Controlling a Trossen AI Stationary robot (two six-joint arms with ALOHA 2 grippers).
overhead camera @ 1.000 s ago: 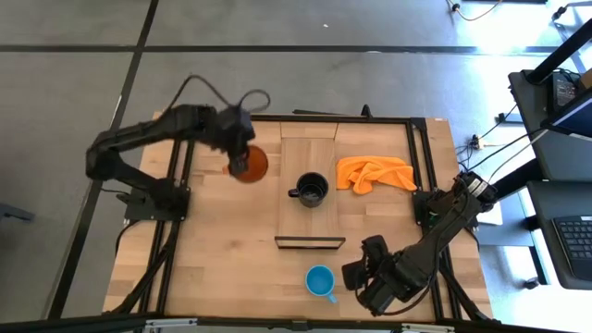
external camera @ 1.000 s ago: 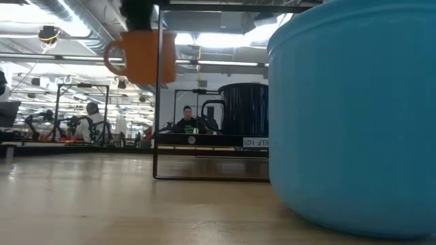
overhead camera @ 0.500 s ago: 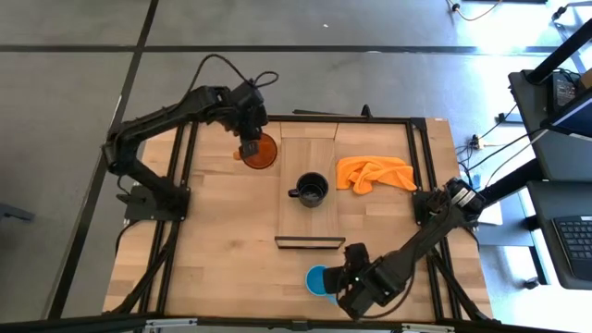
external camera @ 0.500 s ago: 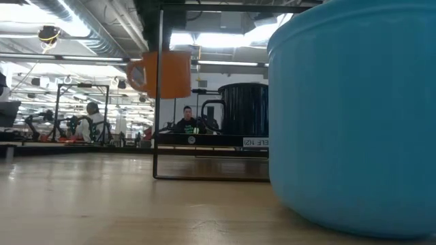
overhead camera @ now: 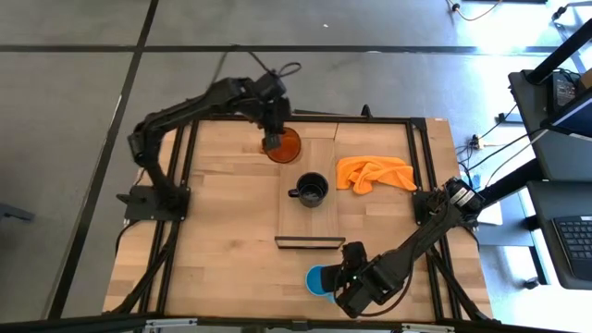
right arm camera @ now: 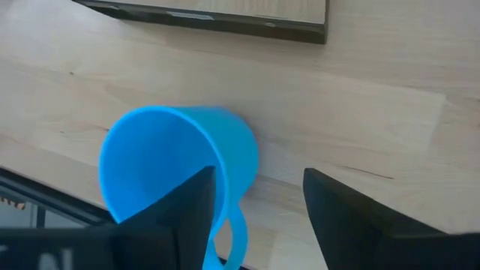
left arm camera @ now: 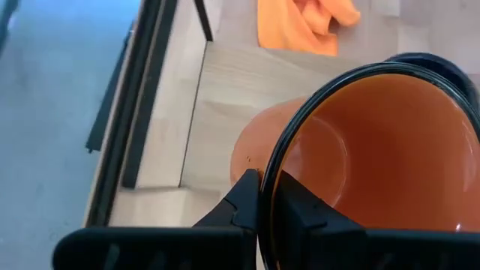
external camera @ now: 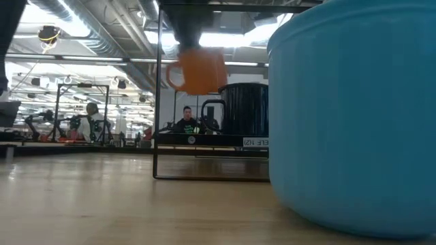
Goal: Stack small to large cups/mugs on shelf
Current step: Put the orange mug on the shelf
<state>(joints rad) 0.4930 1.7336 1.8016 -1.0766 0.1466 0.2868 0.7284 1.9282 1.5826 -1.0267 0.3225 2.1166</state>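
The pale wooden tabletop [overhead camera: 222,231] stands on a grey floor, and the level view looks past it into a wide hall of lit ceiling panels where a seated person [external camera: 187,120] shows beyond the frame. Taking the long light-wood shelf with its thin dark metal edge [overhead camera: 310,217] as the landmark: at its far left corner the left end effector [overhead camera: 271,139] holds the large orange handled mug [overhead camera: 284,145] in the air, the arm reaching in from its base left of the shelf, elbow bent. Its fingers [left arm camera: 251,199] are pinched on the mug's rim, one inside and one outside the wall. The mid-sized black handled mug [overhead camera: 311,189] stands upright on the middle of the shelf, handle to the left. Right of the shelf's far end lies a crumpled orange cloth [overhead camera: 376,172] on the tabletop. Just off the shelf's near end the small bright blue handled mug [overhead camera: 319,280] sits on the tabletop, and the right end effector [overhead camera: 350,279] is just beside it, fingers spread with one of them [right arm camera: 196,210] in front of the mug, the arm stretching in low from the right.
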